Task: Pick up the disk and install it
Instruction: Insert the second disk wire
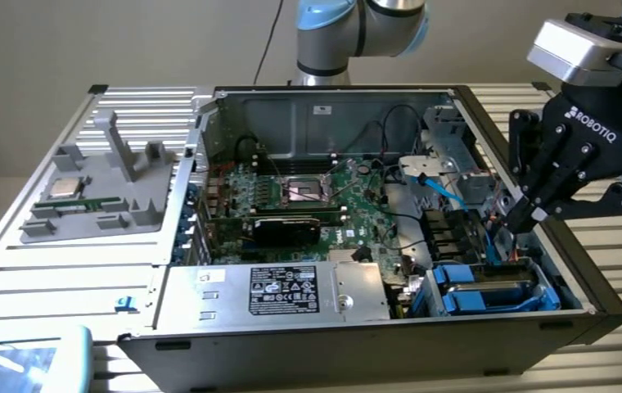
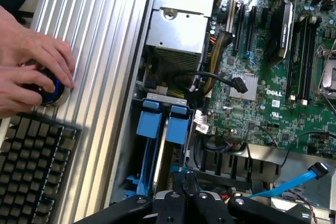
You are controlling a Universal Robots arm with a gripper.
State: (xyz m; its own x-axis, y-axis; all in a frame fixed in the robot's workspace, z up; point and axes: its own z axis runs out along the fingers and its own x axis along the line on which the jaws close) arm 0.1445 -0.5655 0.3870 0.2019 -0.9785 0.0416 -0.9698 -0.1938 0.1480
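Note:
The disk (image 1: 493, 288), in its bright blue carrier frame, sits in the drive cage at the front corner of the open computer case (image 1: 573, 270), toward the exterior view's right. In the wrist view the disk (image 2: 164, 124) shows mostly as blue carrier tabs, its metal body largely hidden in the cage. My black gripper (image 1: 520, 219) hangs just above and behind the cage, over the case's edge on the exterior view's right. Its fingers (image 2: 185, 195) are pressed together, shut on nothing.
A silver power supply (image 1: 284, 291) with a black label lies beside the cage. A loose blue cable (image 1: 442, 192) lies beside the motherboard (image 1: 311, 196). A grey tray (image 1: 92, 196) holds a small chip (image 1: 65, 188). A person's hands (image 2: 31, 72) rest on a knob beside a keyboard (image 2: 31, 166).

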